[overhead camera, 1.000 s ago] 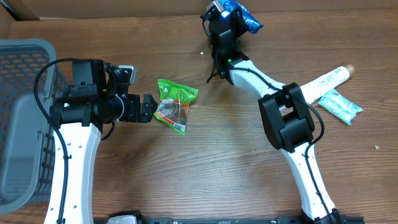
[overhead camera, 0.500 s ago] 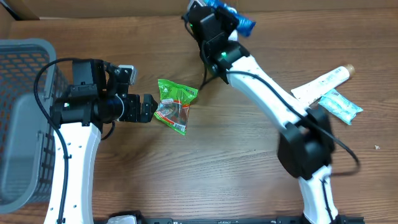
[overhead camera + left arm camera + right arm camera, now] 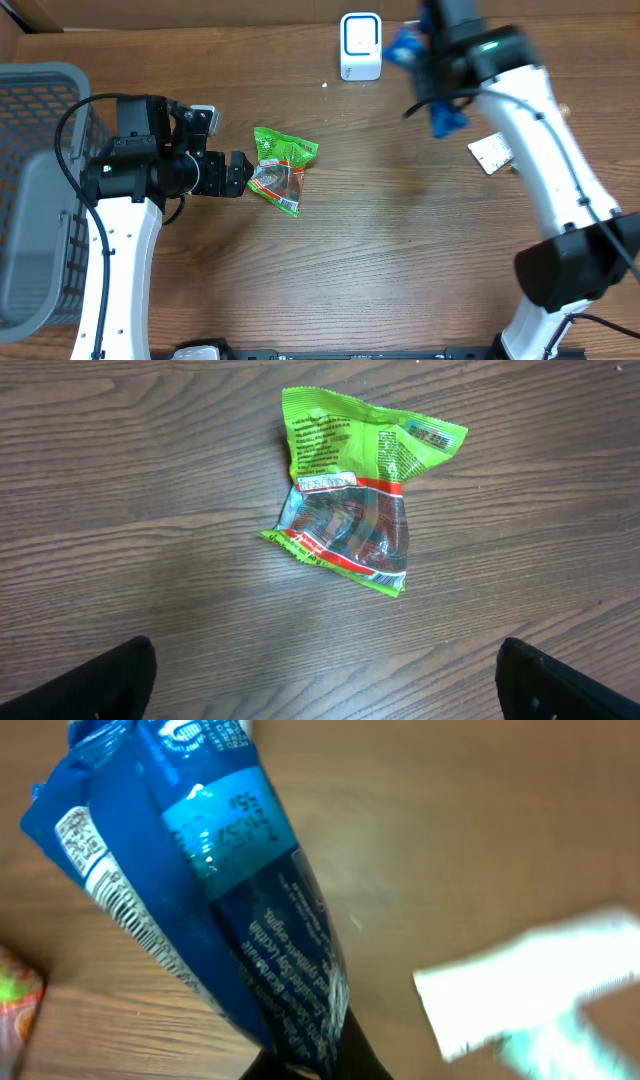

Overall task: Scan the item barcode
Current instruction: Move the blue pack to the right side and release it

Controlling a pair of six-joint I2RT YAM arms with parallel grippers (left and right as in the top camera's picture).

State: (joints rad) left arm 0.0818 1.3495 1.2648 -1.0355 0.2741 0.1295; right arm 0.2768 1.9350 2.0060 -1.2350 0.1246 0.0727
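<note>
Two cams on the blue packet. R. wrist view shows its barcode along the 9 o'clock edge, w/ my right gripper clamped on the packet's lower end at 6. Overhead gives only a blue blur beside my forearm, near the white scanner, at its 3 to 4 o'clock. My left gripper is spread wide, nothing in it, w/ the green snack bag lying flat at its 3 o'clock. Basket at the table's 9. White item is partly hidden by my right arm.
</note>
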